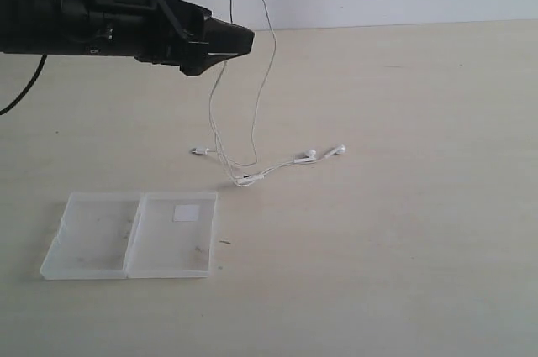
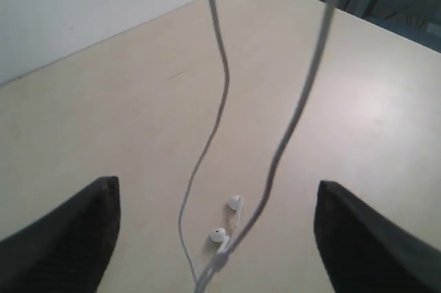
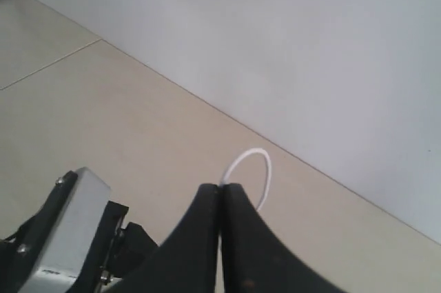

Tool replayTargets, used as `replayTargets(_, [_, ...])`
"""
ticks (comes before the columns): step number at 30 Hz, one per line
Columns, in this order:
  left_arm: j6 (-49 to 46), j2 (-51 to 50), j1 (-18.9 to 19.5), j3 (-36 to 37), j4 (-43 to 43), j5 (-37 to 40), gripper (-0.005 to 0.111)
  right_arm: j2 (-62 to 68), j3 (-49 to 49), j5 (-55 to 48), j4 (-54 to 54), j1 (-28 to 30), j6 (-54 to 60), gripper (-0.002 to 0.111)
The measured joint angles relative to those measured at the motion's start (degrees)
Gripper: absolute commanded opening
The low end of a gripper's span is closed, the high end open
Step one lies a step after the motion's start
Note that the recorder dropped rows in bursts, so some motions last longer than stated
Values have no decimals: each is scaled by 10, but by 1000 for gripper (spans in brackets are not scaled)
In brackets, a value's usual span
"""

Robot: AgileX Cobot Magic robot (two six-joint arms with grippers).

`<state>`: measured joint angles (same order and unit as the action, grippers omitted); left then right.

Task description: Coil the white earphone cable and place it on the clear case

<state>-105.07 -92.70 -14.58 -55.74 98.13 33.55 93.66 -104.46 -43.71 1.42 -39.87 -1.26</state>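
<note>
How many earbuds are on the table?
2. The first earbud lies on the table, beyond the clear case; the second earbud lies just beside it. None look hidden.

Table (image 1: 403, 231): clear case (image 1: 168, 244), cable (image 1: 252, 177), maybe plug (image 1: 198, 151).

I see the white earphone cable (image 1: 245, 179) hanging in two strands from above, earbuds (image 1: 308, 155) and plug (image 1: 200, 151) resting on the worktop (image 1: 403, 206) near the clear case (image 1: 92, 235), which lies open, flat.

No writing to read anywhere; the white sticker (image 1: 186, 212) on the clear case (image 1: 92, 239) shows blank.
</note>
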Motion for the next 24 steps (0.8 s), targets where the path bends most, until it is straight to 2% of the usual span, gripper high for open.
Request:
replayTargets(4, [44,16,3,0,-56,-1,74,-10,0,-2,-4,22,7,0])
replayTargets(8, [99,54,24,0,-117,0,70,-20,0,2,-31,47,24,0])
replayTargets(11, [139,84,46,0,-148,0,54,-22,0,2,-60,52,43,0])
replayTargets(17, [194,130,99,5,-210,42,5,-21,-35,-7,-75,54,56,0])
replayTargets(18, [196,135,107,10,-213,53,0,-21,-49,-9,-77,54,56,0])
replayTargets(24, [201,157,131,44,-213,81,0,-21,-115,-15,-119,54,57,0])
